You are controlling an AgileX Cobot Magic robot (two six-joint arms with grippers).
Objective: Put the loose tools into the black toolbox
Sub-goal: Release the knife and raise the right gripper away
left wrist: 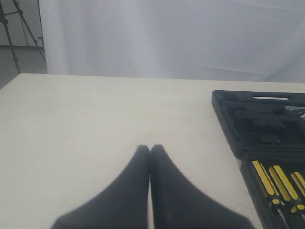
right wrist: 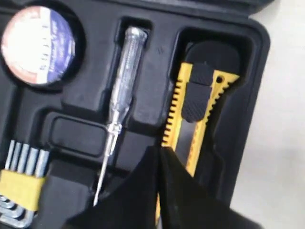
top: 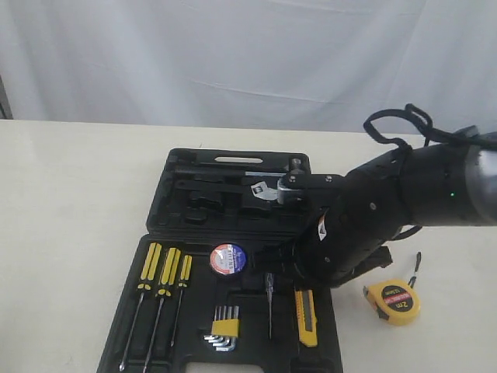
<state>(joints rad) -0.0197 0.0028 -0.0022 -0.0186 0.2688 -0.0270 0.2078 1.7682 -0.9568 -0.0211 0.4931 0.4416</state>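
Observation:
The black toolbox (top: 124,311) lies open on the table, lid folded back. The tape roll (top: 228,258) with a white, blue and red label sits in a round recess of the tray, and the yellow-black utility knife (top: 306,317) lies in its slot at the tray's right side. On the table to the right of the box lies the round yellow tape measure (top: 392,301). My right gripper (right wrist: 158,150) is shut and empty, just above the knife (right wrist: 198,100). My left gripper (left wrist: 150,149) is shut and empty over bare table, left of the toolbox (left wrist: 238,129). I do not see the orange-handled pliers.
Three yellow-handled screwdrivers (top: 159,268), a hex key set (top: 223,326) and a clear-handled tester screwdriver (top: 269,299) rest in the tray. My right arm (top: 388,210) reaches over the box's right half and hides part of it. A white curtain hangs behind the table.

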